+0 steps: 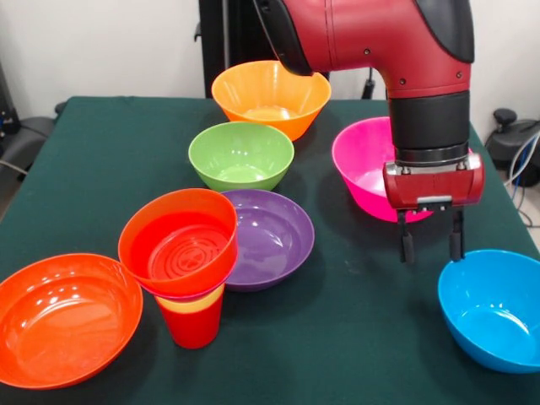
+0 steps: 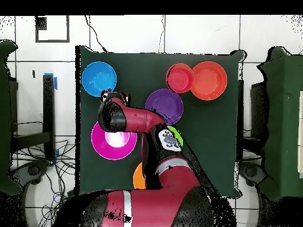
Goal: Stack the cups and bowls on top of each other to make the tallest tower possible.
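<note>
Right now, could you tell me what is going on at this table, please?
The red and black arm's claw hangs open and empty between the magenta-pink plastic bowl and the blue plastic bowl. A short tower stands already: a red cup under nested bowls. Orange, green, purple and orange-red bowls sit loose on the green table.

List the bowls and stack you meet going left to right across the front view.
Orange-red bowl → tower → green bowl → magenta-pink bowl → blue bowl. Orange and purple bowls overlap others in span, so omitted.
</note>
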Robot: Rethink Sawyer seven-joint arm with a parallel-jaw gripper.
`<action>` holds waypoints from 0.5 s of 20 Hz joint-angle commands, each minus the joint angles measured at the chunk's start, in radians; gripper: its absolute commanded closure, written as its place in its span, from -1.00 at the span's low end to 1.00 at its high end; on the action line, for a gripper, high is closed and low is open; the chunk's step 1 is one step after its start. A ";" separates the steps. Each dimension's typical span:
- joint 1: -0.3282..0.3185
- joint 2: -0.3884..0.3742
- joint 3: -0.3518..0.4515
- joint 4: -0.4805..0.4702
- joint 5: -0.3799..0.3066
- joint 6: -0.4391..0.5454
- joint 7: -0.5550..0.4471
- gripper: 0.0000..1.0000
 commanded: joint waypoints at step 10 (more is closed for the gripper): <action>0.076 0.134 -0.042 -0.107 0.000 -0.053 0.133 -1.00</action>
